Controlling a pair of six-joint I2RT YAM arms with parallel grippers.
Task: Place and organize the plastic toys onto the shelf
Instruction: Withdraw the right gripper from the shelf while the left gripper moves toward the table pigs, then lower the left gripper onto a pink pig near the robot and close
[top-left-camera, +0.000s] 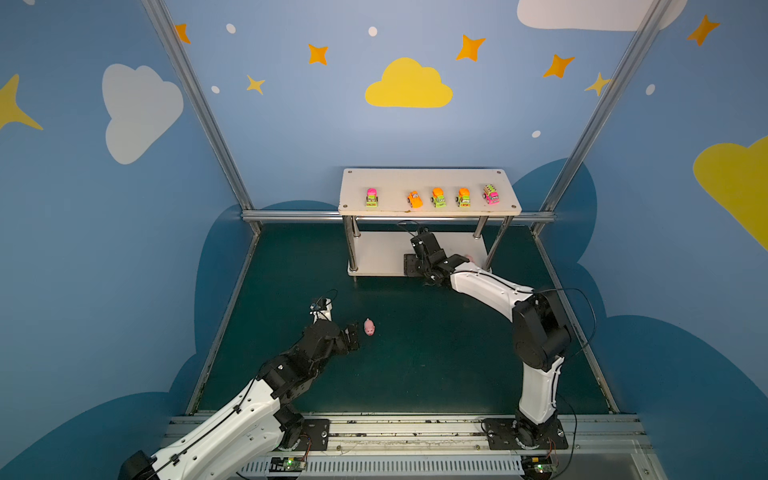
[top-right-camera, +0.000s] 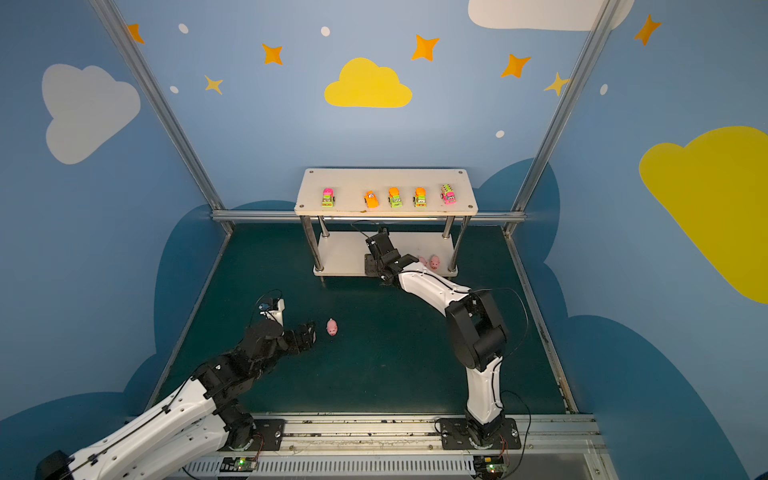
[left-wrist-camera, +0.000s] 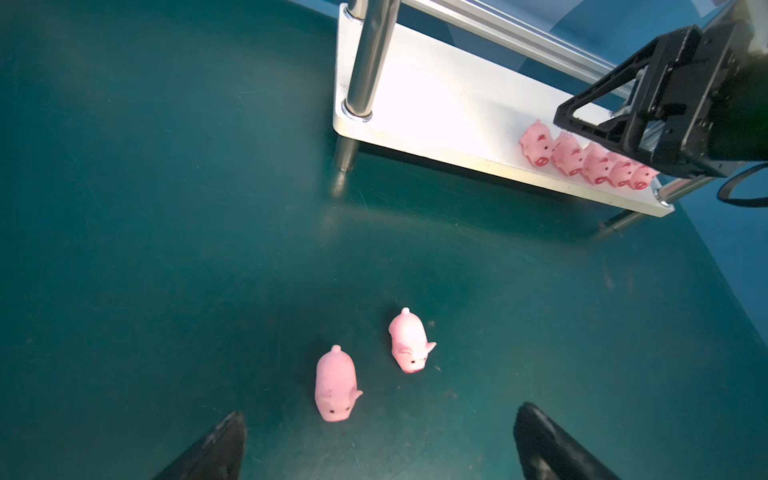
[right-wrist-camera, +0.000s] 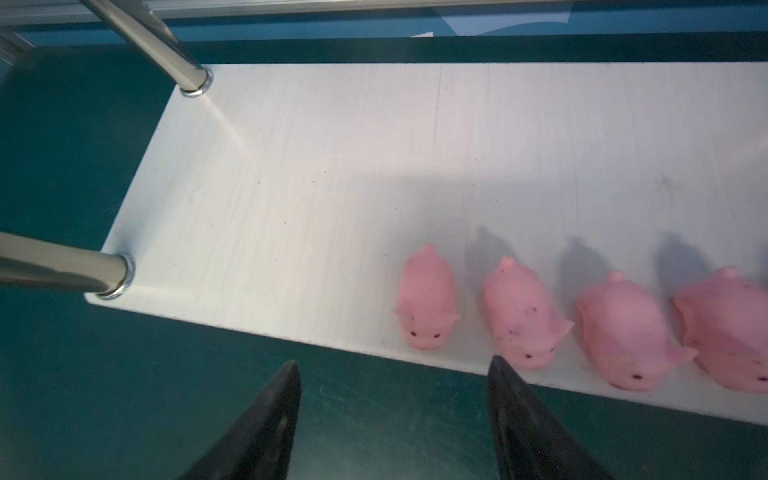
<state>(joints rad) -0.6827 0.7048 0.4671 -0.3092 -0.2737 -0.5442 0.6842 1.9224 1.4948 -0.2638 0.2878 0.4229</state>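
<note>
Five toy vehicles stand in a row on the shelf's top board (top-left-camera: 390, 183), from a pink-and-green one (top-left-camera: 372, 197) to a pink one (top-left-camera: 491, 194). Several pink pigs line the front of the lower board (right-wrist-camera: 332, 187); the end pig (right-wrist-camera: 426, 299) is just beyond my right gripper (right-wrist-camera: 395, 363), which is open and empty at the board's front edge. Two more pigs lie on the green mat: one (left-wrist-camera: 336, 384) close in front of my open, empty left gripper (left-wrist-camera: 380, 415), the other (left-wrist-camera: 409, 340) a little further. Only one mat pig (top-left-camera: 369, 327) shows in both top views.
Chrome legs (right-wrist-camera: 62, 266) stand at the lower board's left corners. An aluminium rail (top-left-camera: 299, 216) runs behind the shelf, and slanted frame posts (top-left-camera: 199, 108) rise at the mat's back corners. Blue walls close in the mat on three sides.
</note>
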